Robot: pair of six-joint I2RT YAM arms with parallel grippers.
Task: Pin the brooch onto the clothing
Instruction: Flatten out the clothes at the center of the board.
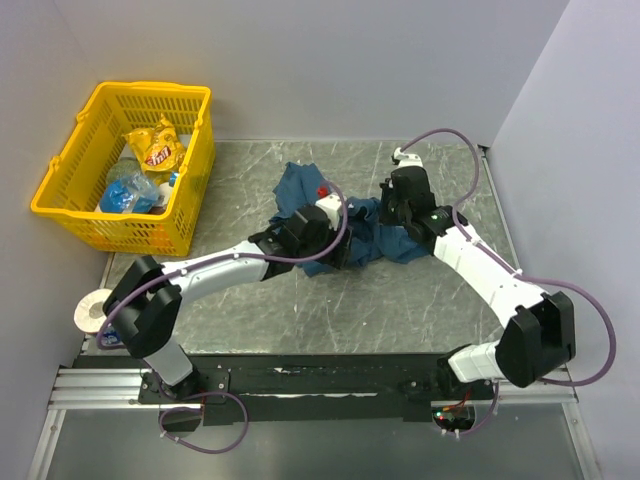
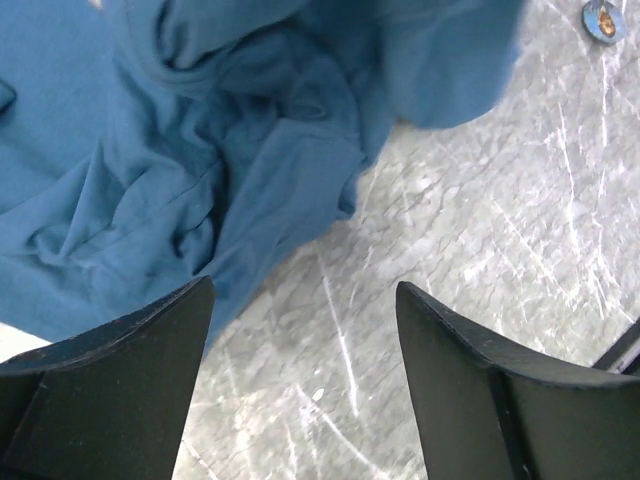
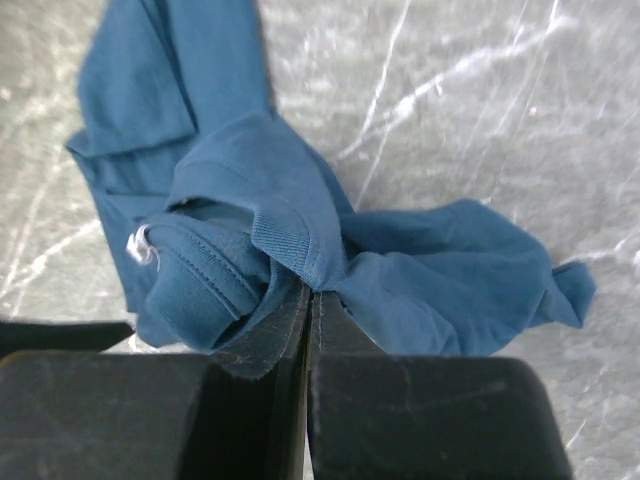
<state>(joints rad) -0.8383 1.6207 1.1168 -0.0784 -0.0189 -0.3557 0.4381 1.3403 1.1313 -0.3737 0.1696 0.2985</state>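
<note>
So right now the right end effector [image 3: 308, 295] is clenched on a fold of the teal T-shirt [image 3: 420, 270] right by the ribbed collar, and the fabric is bunched up in a heap mid-bench. The left end effector [image 2: 305, 290] is released, fingers spread wide with nothing between them, hanging over the shirt's edge and the bare bench [image 2: 480, 220]. The brooch [image 2: 603, 18], if I'm reading it right, is the tiny round disc at the far top corner of the left wrist view, lying on the marbled surface well apart from the cloth. I'd say the pinning hasn't started. To do this bit well, I'd have the right side keep its pinch and pull the fabric taut so there's a flat patch, then send the left one over to the disc and come straight down on it, since something that small and flat will skid away if nudged sideways. As for writing: there's a small pale bit at the collar [image 3: 140, 245] that may be the neck label, too tiny to read. The yellow snack packet [image 1: 155, 145] in the yellow basket [image 1: 60, 200] has a logo, but I can't make out the letters.
</note>
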